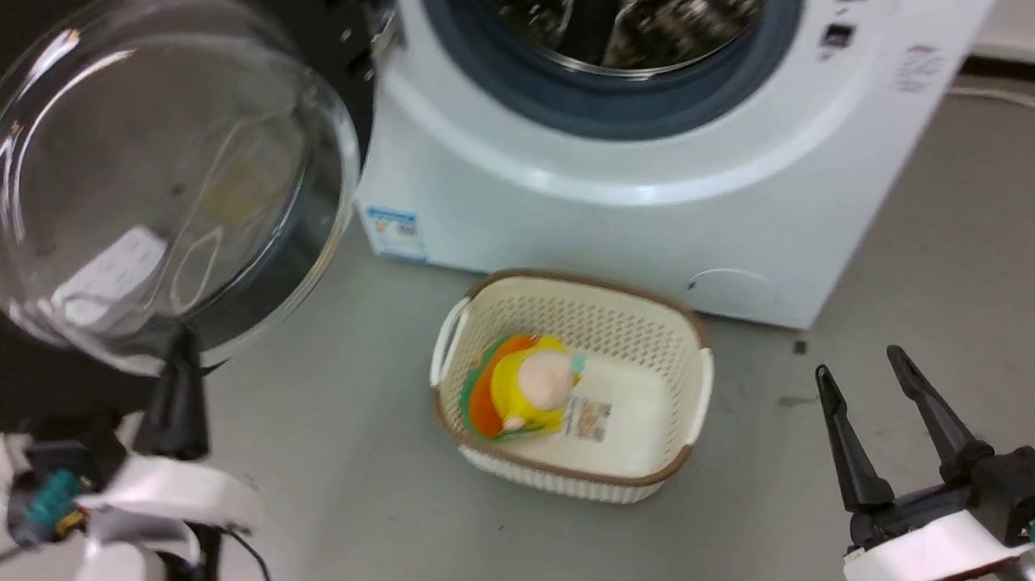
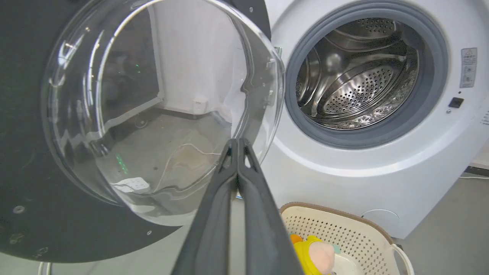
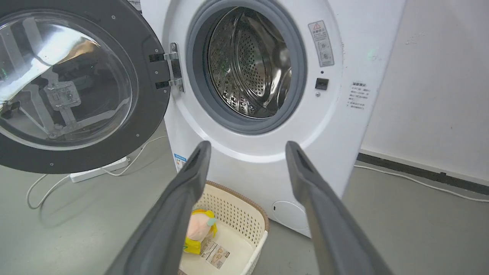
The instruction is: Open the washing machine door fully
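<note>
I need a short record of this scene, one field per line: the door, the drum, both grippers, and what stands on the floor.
washing machine door: stands wide open at the left of the opening, hanging on its metal hinge
drum: exposed; no laundry seen inside
left gripper: jaws shut, tips at the door's glass bowl; contact cannot be told
right gripper: jaws open, holding nothing
laundry basket: on the grey floor below the drum opening, with a plush toy inside
</note>
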